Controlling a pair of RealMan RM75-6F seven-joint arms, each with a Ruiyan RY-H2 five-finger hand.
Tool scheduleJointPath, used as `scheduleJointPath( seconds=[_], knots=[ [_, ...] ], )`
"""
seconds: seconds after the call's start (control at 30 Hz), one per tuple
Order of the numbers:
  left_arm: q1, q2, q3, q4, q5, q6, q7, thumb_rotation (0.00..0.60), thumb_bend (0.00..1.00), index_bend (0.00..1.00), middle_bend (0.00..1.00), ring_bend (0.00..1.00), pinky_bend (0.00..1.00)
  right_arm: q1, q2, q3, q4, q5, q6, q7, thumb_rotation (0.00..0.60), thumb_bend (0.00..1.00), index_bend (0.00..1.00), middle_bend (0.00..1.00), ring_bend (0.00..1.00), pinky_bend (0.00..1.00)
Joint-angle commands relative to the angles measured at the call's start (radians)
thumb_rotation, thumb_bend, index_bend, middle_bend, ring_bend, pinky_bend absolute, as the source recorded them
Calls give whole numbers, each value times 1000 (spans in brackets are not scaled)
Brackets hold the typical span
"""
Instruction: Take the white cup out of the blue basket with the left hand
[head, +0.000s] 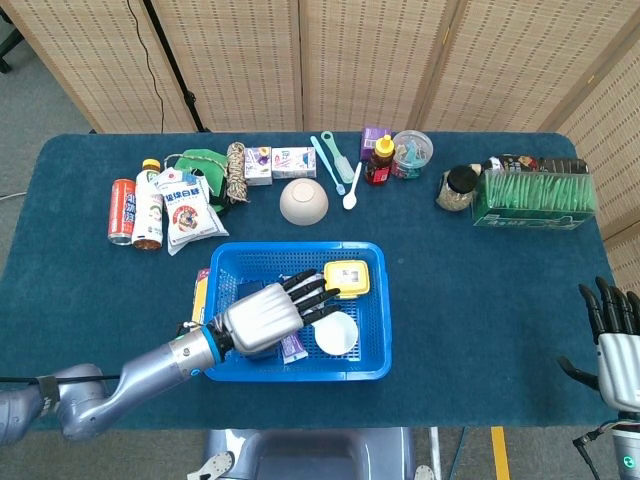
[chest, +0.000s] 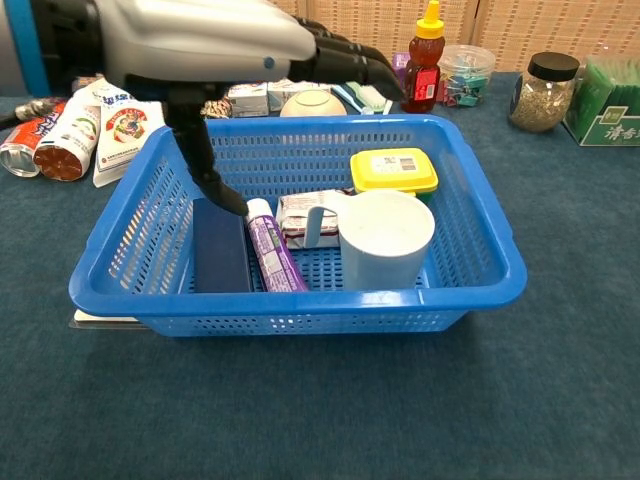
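Observation:
The white cup (head: 336, 333) (chest: 385, 239) stands upright in the front right part of the blue basket (head: 372, 300) (chest: 480, 240), its handle pointing left. My left hand (head: 270, 312) (chest: 230, 45) hovers over the basket's left half, fingers spread and reaching toward the cup, holding nothing. In the chest view its thumb hangs down near the purple tube (chest: 272, 248). My right hand (head: 615, 335) stays at the table's right front edge, fingers apart and empty.
Inside the basket also lie a dark blue box (chest: 220, 245), a foil packet (chest: 300, 215) and a yellow-lidded box (head: 346, 277) (chest: 394, 170). Behind the basket stand a bowl (head: 304, 201), a honey bottle (chest: 422, 60), cans (head: 122, 211) and a green box (head: 533, 197).

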Motion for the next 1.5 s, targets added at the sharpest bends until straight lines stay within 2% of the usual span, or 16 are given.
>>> scheduleJointPath(
  seconds=[0.03, 0.23, 0.47, 0.73, 1.0, 1.13, 1.3, 1.37, 1.4, 1.5],
  knots=[
    [-70, -91, 3, 31, -119, -18, 107, 600, 0, 0, 0, 0, 0, 4, -1, 0, 3, 5, -8, 1, 600, 0, 0, 0, 0, 0],
    [-146, -175, 39, 50, -272, 8, 239, 600, 0, 0, 0, 0, 0, 4, 0, 3, 1, 14, -5, 6, 600, 0, 0, 0, 0, 0],
    [-206, -210, 85, 59, -395, 61, 342, 600, 0, 0, 0, 0, 0, 3, 2, 6, 3, 18, 1, 18, 600, 0, 0, 0, 0, 0],
    [-260, -256, 119, 88, -475, 123, 396, 600, 0, 0, 0, 0, 0, 1, 2, 4, 1, 7, 14, 29, 600, 0, 0, 0, 0, 0],
    [-294, -303, 138, 119, -536, 157, 395, 600, 0, 0, 0, 0, 17, -2, 4, 6, -1, 7, 24, 39, 600, 0, 0, 0, 0, 0],
    [-310, -322, 145, 131, -550, 173, 400, 600, 0, 0, 0, 17, 174, -5, 2, 9, 1, 7, 36, 42, 600, 0, 0, 0, 0, 0],
    [-316, -335, 167, 142, -546, 203, 408, 600, 0, 0, 2, 138, 316, -6, 4, 8, 2, 11, 33, 44, 600, 0, 0, 0, 0, 0],
    [-314, -341, 174, 148, -544, 213, 403, 600, 0, 4, 32, 197, 366, -6, 5, 6, 2, 9, 33, 44, 600, 0, 0, 0, 0, 0],
    [-311, -345, 178, 153, -542, 216, 395, 600, 1, 28, 72, 236, 397, -6, 5, 6, 1, 7, 34, 45, 600, 0, 0, 0, 0, 0],
    [-303, -357, 183, 168, -522, 228, 372, 600, 37, 185, 211, 347, 470, -6, 6, 5, 0, 5, 35, 46, 600, 0, 0, 0, 0, 0]
  ],
)
